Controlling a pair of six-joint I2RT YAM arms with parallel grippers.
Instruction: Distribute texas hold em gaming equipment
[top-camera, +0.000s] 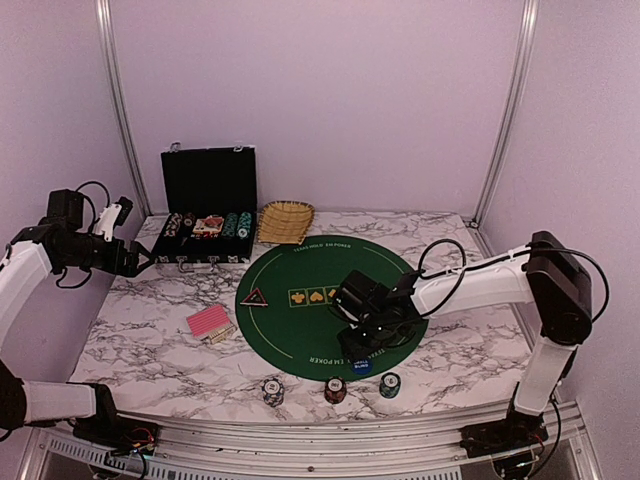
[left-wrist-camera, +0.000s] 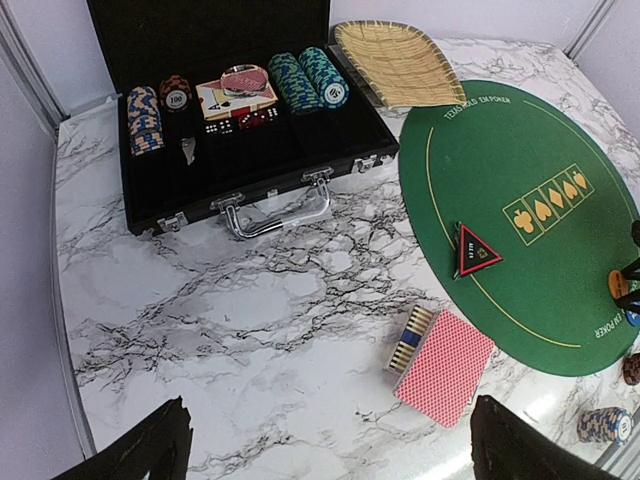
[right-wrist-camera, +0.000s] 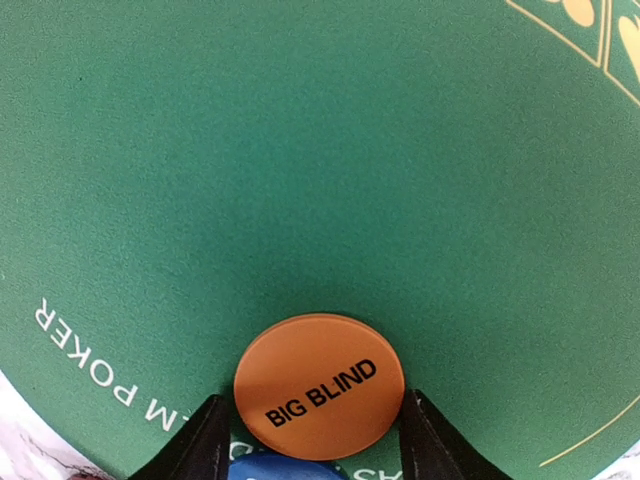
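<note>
The right gripper was low over the round green felt mat, with its two black fingers standing on either side of the flat orange disc marked BIG BLIND. The disc lay flat on the felt near the mat's front edge, just beside the blue round marker. The fingers met the disc at its thin rim, probably because so flat a thing offers no other place to take it. They seemed to touch both edges, but I could not tell if they already pressed on it.

The left gripper hung with its fingers wide apart and holding nothing, above the marble table, so it kept out of the way. Below it lay the pink-red-backed playing cards, off the mat. The black-and-red triangle marker sat on the mat's left edge. Three small stacks of striped poker chips stood along the front, each likely marking one player's place.
</note>
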